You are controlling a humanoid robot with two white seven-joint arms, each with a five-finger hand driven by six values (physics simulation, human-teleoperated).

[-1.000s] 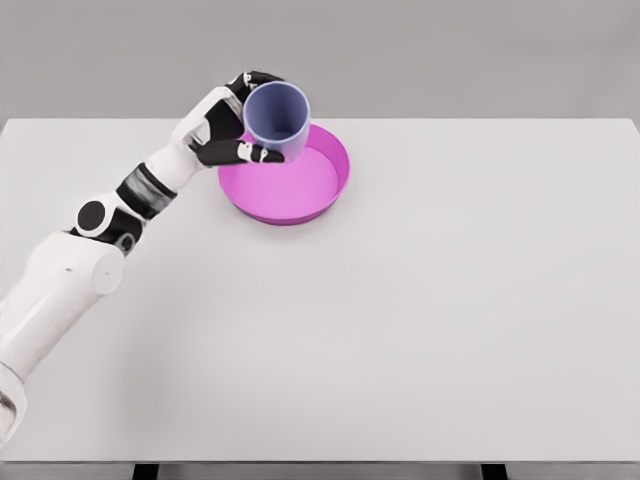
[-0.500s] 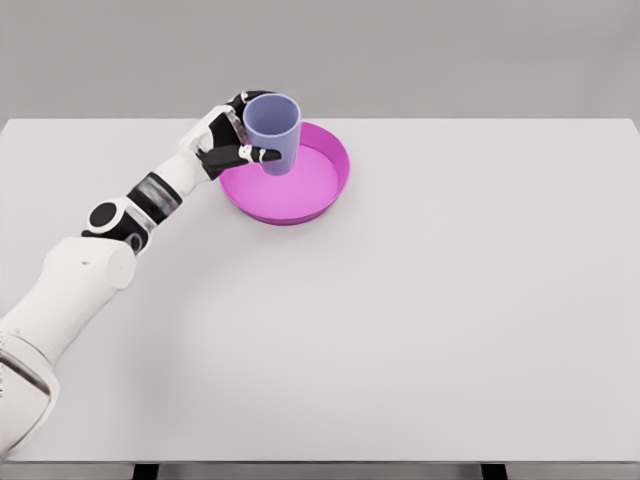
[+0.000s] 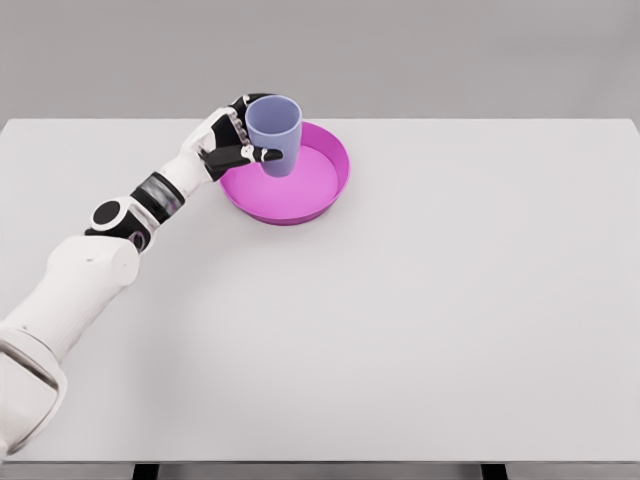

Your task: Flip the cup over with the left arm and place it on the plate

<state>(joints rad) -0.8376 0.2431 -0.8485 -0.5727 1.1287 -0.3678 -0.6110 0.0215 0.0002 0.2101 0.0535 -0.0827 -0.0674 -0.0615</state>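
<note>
Placement step: the left robot hand [image 3: 228, 143] grasps the upright lavender cup [image 3: 274, 133], mouth up, over the far-left part of the magenta plate [image 3: 325, 190] on the white worktop [image 3: 430, 300], apparently touching down; next, release without tipping.

Wide white table [image 3: 420, 330] filled most of view, surface matte, evenly lit, shadows faint. Plain grey wall [image 3: 450, 55] ran behind far edge. Dark legs [image 3: 493, 471] showed below near edge.

A bare test setup, probably a simulated lab: one plain white table [image 3: 420, 300] against a featureless grey wall [image 3: 450, 55], no furnishings or clutter.
</note>
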